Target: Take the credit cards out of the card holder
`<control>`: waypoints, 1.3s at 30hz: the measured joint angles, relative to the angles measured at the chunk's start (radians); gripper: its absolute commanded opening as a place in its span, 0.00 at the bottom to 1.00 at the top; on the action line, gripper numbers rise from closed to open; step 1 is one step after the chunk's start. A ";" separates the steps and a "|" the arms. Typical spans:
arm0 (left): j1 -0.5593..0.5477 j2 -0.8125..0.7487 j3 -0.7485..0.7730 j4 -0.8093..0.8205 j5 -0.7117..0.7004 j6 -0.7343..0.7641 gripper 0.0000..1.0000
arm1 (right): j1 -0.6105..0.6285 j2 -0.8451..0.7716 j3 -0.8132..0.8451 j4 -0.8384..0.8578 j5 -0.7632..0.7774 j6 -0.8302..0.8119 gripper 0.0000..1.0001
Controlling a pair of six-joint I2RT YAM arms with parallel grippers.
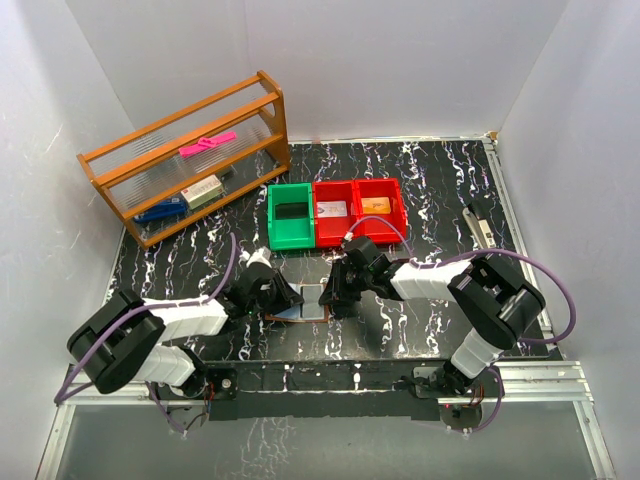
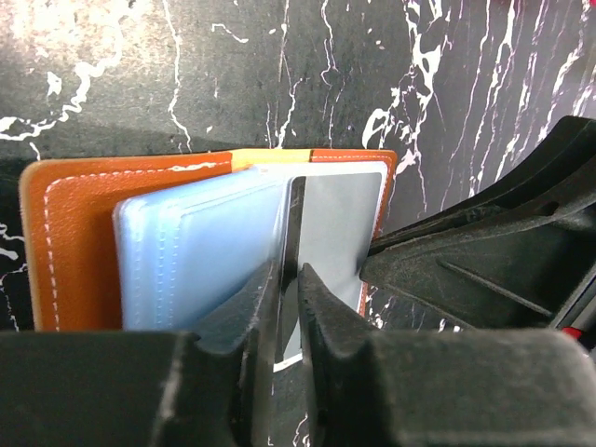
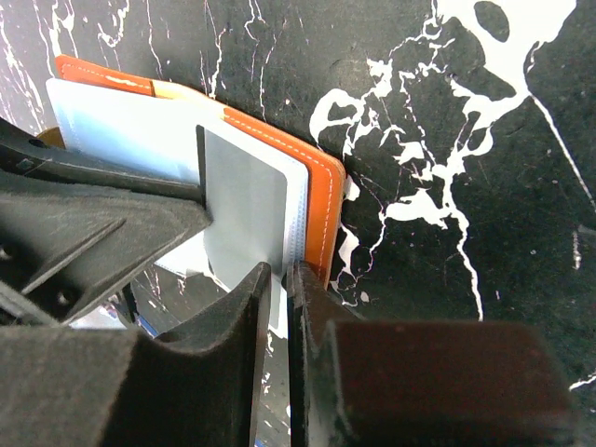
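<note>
"Where did the card holder (image 1: 296, 313) lie?"

"It lay open and flat on the counter (image 1: 430, 200), by the middle of the near edge. The brown leather was underneath and a pale blue sleeve (image 2: 200, 247) faced up. A silver-grey card (image 2: 340, 223) lay over the half nearer the counter's right edge."

"And the left gripper (image 2: 290, 279)?"

"Its fingers were drawn nearly together, with only a thin slit between them. The tips were set where the sleeve met the card. Whether they pinched sleeve or card could not be told."

"The right gripper (image 3: 279, 272)?"

"It stood at the card's opposite side. Its fingers were pressed almost shut on the card's near corner, and a pale edge showed in the slit."

"What else was on the counter?"

"A green bin (image 1: 292, 238) and two red bins (image 1: 335, 234) stood in a row beyond the holder. A wooden rack (image 1: 170, 118) sat at the far left corner."
</note>
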 measured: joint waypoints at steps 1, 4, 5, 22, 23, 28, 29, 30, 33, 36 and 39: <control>0.003 0.000 -0.013 0.019 0.001 -0.006 0.03 | 0.000 0.000 0.000 -0.001 0.000 0.000 0.13; 0.007 -0.009 -0.035 0.044 0.001 -0.013 0.00 | 0.000 0.000 0.002 -0.003 0.001 0.001 0.13; 0.007 -0.011 -0.037 0.045 0.001 -0.013 0.00 | 0.000 0.000 0.002 -0.003 0.002 0.001 0.14; -0.014 -0.121 0.003 -0.147 0.017 0.047 0.00 | 0.022 -0.008 0.024 -0.040 0.067 0.009 0.18; -0.016 -0.129 0.010 -0.167 0.013 0.053 0.00 | 0.023 -0.008 0.029 -0.047 0.075 0.009 0.19; -0.021 -0.151 0.029 -0.244 -0.011 0.074 0.01 | 0.032 -0.011 0.039 -0.063 0.099 0.007 0.20; -0.022 -0.157 0.029 -0.261 -0.018 0.078 0.08 | 0.034 -0.014 0.040 -0.069 0.106 0.006 0.20; -0.022 -0.163 0.029 -0.277 -0.024 0.081 0.14 | 0.034 -0.017 0.043 -0.080 0.113 0.002 0.20; -0.022 -0.182 0.034 -0.324 -0.042 0.095 0.24 | 0.034 -0.024 0.058 -0.115 0.130 -0.020 0.21; -0.022 -0.198 0.045 -0.353 -0.053 0.101 0.31 | 0.034 -0.032 0.072 -0.156 0.145 -0.042 0.21; -0.022 -0.210 0.046 -0.363 -0.064 0.104 0.30 | 0.034 -0.049 0.084 -0.191 0.152 -0.061 0.21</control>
